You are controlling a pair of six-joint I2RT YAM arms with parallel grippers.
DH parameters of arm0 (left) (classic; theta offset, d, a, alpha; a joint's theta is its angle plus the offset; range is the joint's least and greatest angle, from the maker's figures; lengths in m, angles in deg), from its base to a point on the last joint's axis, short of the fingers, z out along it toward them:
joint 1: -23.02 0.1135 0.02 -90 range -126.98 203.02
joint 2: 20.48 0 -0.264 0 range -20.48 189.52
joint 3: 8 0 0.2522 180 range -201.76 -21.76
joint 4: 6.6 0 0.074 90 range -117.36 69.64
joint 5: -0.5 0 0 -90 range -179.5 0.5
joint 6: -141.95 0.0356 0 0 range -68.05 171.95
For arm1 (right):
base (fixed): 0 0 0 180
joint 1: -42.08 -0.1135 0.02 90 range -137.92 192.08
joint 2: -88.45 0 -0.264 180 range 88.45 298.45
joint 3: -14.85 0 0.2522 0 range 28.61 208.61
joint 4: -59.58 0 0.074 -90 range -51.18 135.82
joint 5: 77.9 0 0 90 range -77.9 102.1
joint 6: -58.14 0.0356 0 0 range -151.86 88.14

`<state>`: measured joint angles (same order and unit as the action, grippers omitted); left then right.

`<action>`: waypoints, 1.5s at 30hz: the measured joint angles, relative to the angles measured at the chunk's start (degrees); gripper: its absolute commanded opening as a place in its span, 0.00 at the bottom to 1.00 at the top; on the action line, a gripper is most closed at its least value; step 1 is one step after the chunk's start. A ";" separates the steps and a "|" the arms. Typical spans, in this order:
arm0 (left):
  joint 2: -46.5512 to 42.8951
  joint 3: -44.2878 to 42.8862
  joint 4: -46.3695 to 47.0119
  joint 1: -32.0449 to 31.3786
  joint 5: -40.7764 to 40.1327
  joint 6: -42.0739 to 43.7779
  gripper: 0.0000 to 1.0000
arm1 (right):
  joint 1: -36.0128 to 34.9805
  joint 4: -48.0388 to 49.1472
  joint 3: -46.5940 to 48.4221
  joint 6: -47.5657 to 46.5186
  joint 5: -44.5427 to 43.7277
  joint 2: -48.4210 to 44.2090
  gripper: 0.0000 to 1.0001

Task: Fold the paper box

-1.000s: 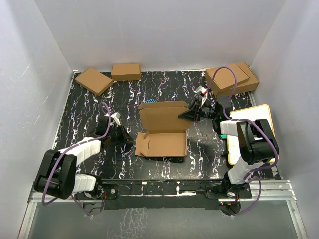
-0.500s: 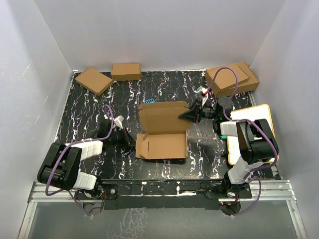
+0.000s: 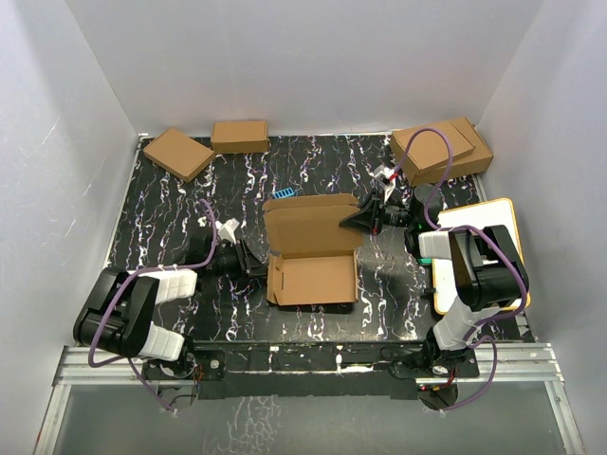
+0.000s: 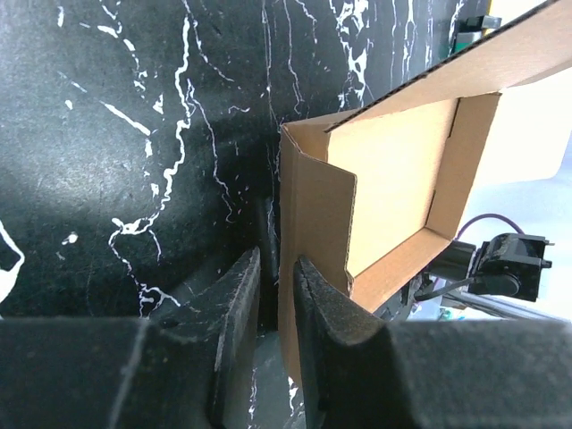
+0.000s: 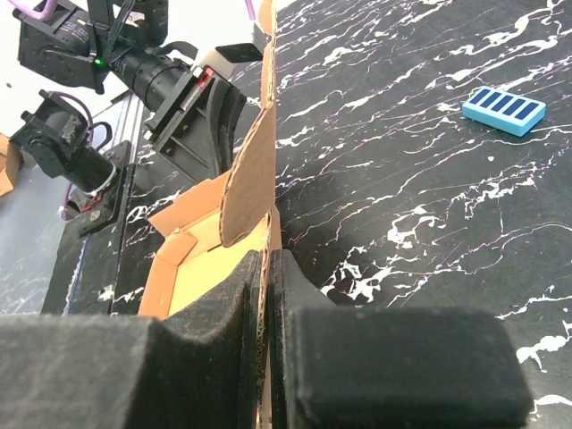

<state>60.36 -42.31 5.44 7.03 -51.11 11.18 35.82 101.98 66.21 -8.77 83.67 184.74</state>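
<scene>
- At the middle of the desk, a little toward its near edge, the paper box (image 3: 313, 277) sits half-folded: a shallow brown tray with its walls raised.
- Its lid (image 3: 308, 226) stands open along the far side, so closing and tucking likely remain.
- The right gripper (image 5: 266, 268) is clamped on the lid's right edge.
- The left gripper (image 4: 277, 268) straddles the left wall; it is opening, not squeezing.

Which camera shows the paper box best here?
Top external: the whole paper box shows, tray flat, lid raised behind. Left wrist shows only its left wall and inside; right wrist mainly the lid edge-on, pinched in the right gripper.
</scene>
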 measured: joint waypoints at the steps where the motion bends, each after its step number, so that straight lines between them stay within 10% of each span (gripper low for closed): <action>1: 0.09 0.02 0.46 -0.09 0.24 -0.24 0.23 | 0.00 0.04 0.00 -0.02 0.02 0.11 0.08; 45: -0.24 0.85 3.63 -6.51 -1.81 -7.89 0.56 | 0.00 0.72 -0.02 0.00 0.61 0.50 0.08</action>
<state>60.12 -41.46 9.07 0.52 -52.93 3.29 35.82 102.70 66.19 -8.77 84.28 185.24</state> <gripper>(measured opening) 0.557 0.091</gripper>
